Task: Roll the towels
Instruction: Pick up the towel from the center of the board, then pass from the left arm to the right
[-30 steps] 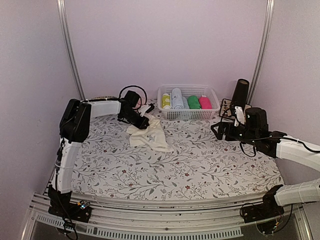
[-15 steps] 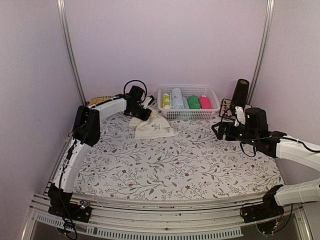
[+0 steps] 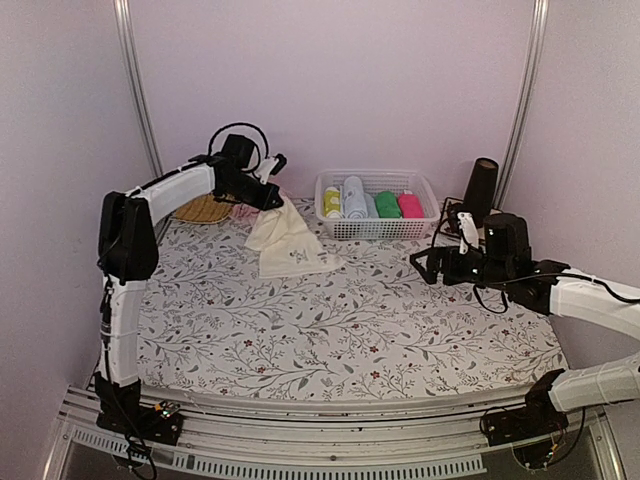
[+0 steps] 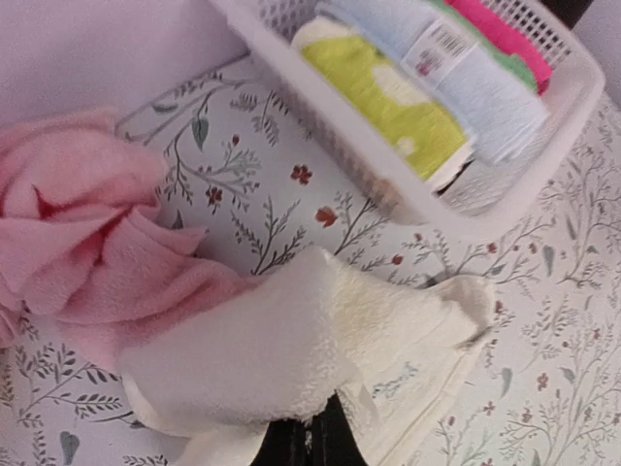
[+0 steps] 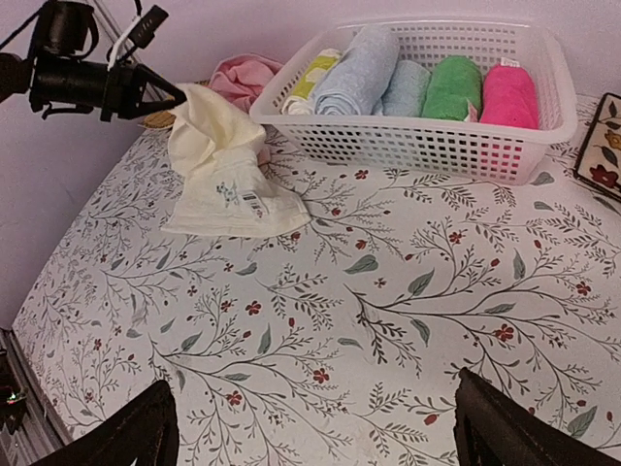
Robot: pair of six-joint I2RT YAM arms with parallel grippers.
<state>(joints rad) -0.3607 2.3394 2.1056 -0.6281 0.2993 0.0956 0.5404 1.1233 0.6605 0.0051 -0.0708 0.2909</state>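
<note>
While the cream towel (image 3: pixel 287 240) hangs by one corner from the left fingers (image 3: pixel 276 198), which are shut tight on that corner, its lower part drapes in loose folds onto the desk (image 3: pixel 350 330), just left of the basket (image 3: pixel 430 225). No roll has been started. The step in hand appears to be fetching and laying out, not rolling.

The pink towel (image 3: pixel 243 211) lies crumpled at the far left of the desk, behind the cream one. The left wrist view shows the two touching.

The right fingers (image 3: pixel 424 265) are spread as wide as they go and hold nothing. They hover over the right half of the desk, well apart from both towels.

Next move, as judged: bring the cream towel onto open desk nearer the middle and spread it flat. This probably calls for the right fingers to take a free corner, since a towel held by one corner will settle bunched. Rolling can start from one short edge only once the cloth lies flat.

The basket is white plastic lattice and stands at the far edge. It holds finished rolls (image 5: pixel 451 87) side by side: yellow-green, light blue (seemingly two), green and magenta.
</note>
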